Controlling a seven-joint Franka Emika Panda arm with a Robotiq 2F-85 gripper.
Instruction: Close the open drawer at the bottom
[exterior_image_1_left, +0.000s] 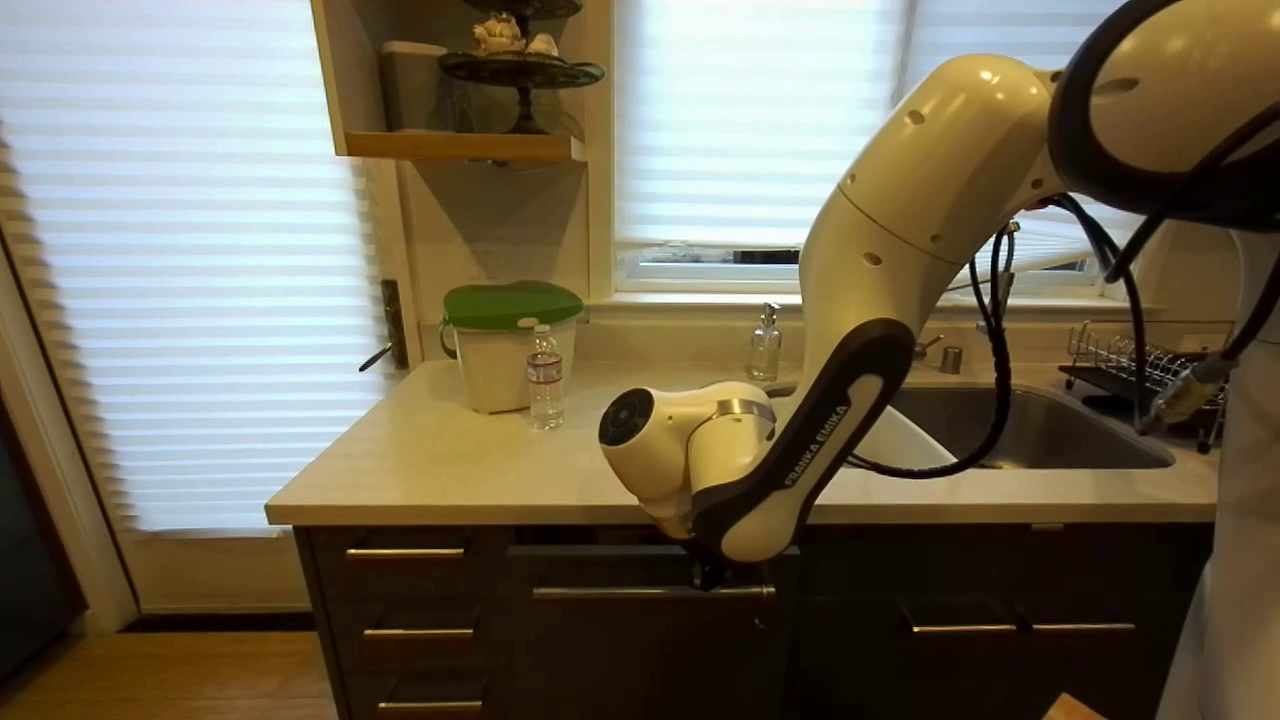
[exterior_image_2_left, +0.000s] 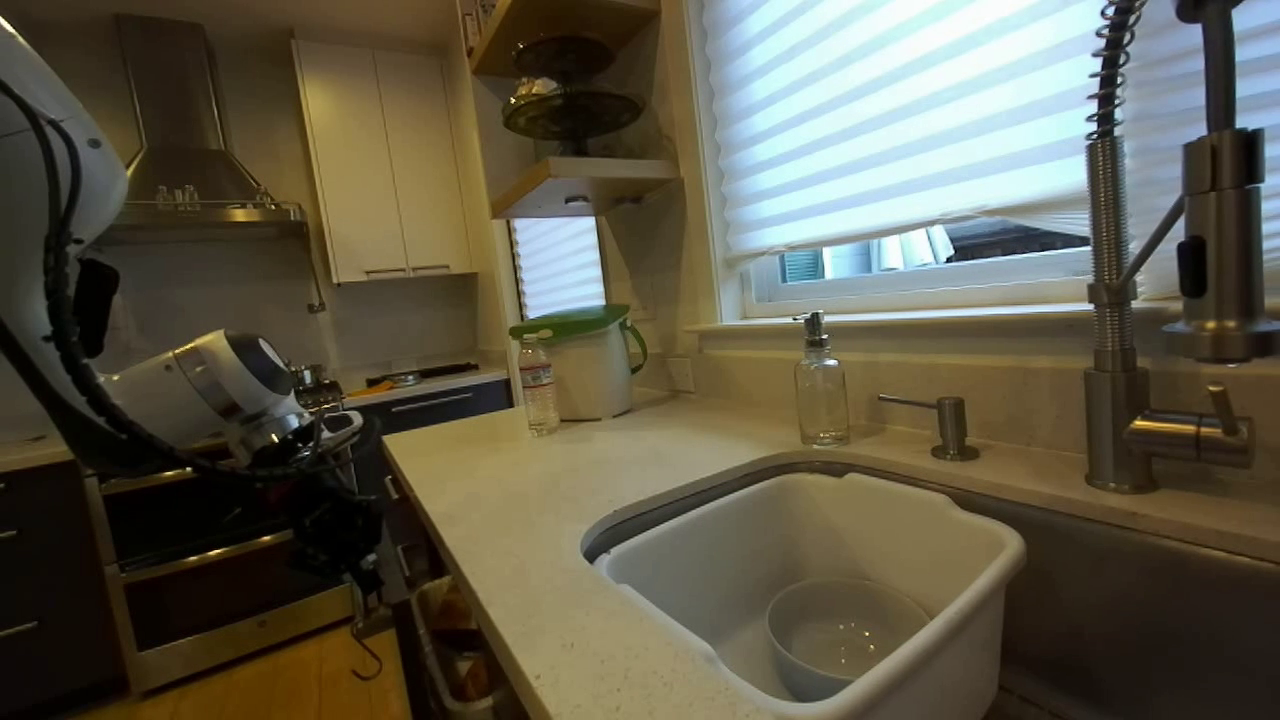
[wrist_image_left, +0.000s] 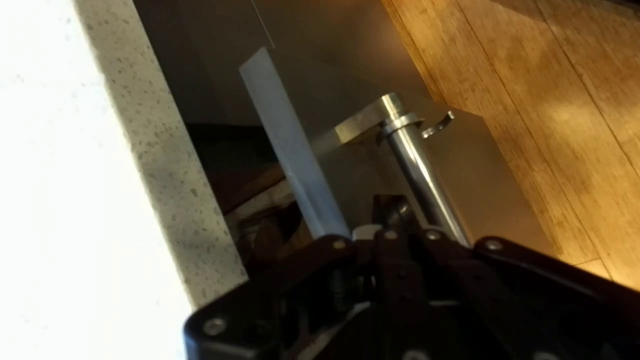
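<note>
The drawer (exterior_image_1_left: 640, 650) is a dark wide front under the counter, pulled out, with a long metal bar handle (exterior_image_1_left: 655, 592). In the wrist view its pale top edge (wrist_image_left: 295, 150) stands apart from the counter, and brown contents show in the gap. In an exterior view a cream-white bin (exterior_image_2_left: 425, 625) with brown contents shows inside. My gripper (wrist_image_left: 395, 210) points down at the drawer front, beside the handle bar (wrist_image_left: 422, 170); its fingers look together, with nothing seen between them. It also shows in both exterior views (exterior_image_1_left: 708, 575) (exterior_image_2_left: 368, 575). Whether it touches the drawer is unclear.
The countertop (exterior_image_1_left: 450, 480) edge overhangs just beside the gripper. A small hook (exterior_image_2_left: 370, 660) hangs near the handle's end. Shallow drawers with bar handles (exterior_image_1_left: 405, 553) are alongside. A water bottle (exterior_image_1_left: 546, 380), a green-lidded bin (exterior_image_1_left: 495, 370) and a sink tub (exterior_image_2_left: 800, 520) are on the counter side.
</note>
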